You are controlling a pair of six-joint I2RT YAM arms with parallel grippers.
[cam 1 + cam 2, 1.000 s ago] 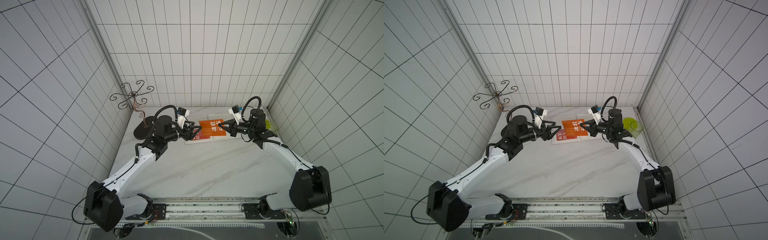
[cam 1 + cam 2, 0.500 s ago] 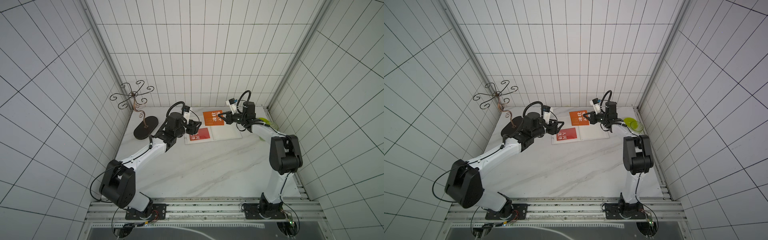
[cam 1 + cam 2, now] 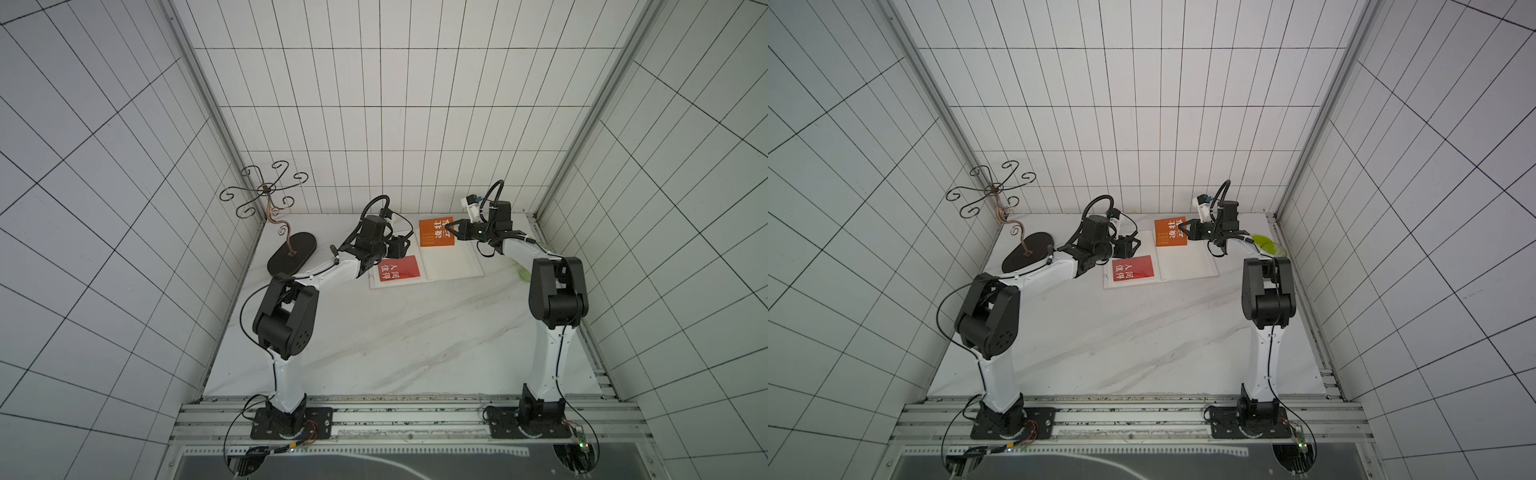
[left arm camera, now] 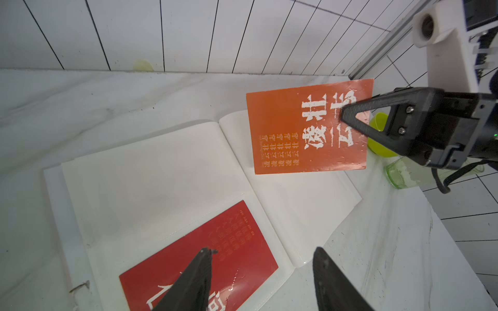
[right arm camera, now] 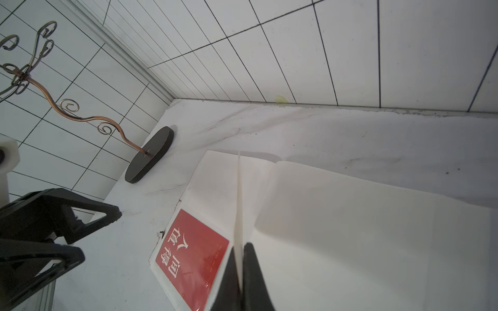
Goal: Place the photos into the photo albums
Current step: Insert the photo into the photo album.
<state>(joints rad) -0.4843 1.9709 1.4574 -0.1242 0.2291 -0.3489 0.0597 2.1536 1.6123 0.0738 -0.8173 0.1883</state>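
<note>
The photo album (image 3: 453, 262) (image 3: 1187, 264) lies open near the back wall, white pages up. A red photo (image 3: 399, 268) (image 4: 242, 255) (image 5: 194, 247) lies flat on its left page. My right gripper (image 3: 448, 226) (image 3: 1181, 227) (image 5: 238, 245) is shut on an orange photo (image 3: 434, 232) (image 3: 1169, 232) (image 4: 291, 129), held tilted above the far end of the right page; in the right wrist view that photo (image 5: 238, 202) shows edge-on. My left gripper (image 3: 399, 246) (image 4: 263, 250) hangs open over the red photo's corner, holding nothing.
A curly metal stand on a dark oval base (image 3: 291, 253) (image 5: 149, 156) occupies the back left corner. A lime-green cup (image 3: 1268, 245) (image 4: 380, 140) and a clear green container (image 4: 404, 175) sit beside the album's right edge. Tiled walls close three sides.
The right gripper carried the orange photo from the album's middle toward the back wall. The left gripper came lower over the left page, and its jaws narrowed slightly.
</note>
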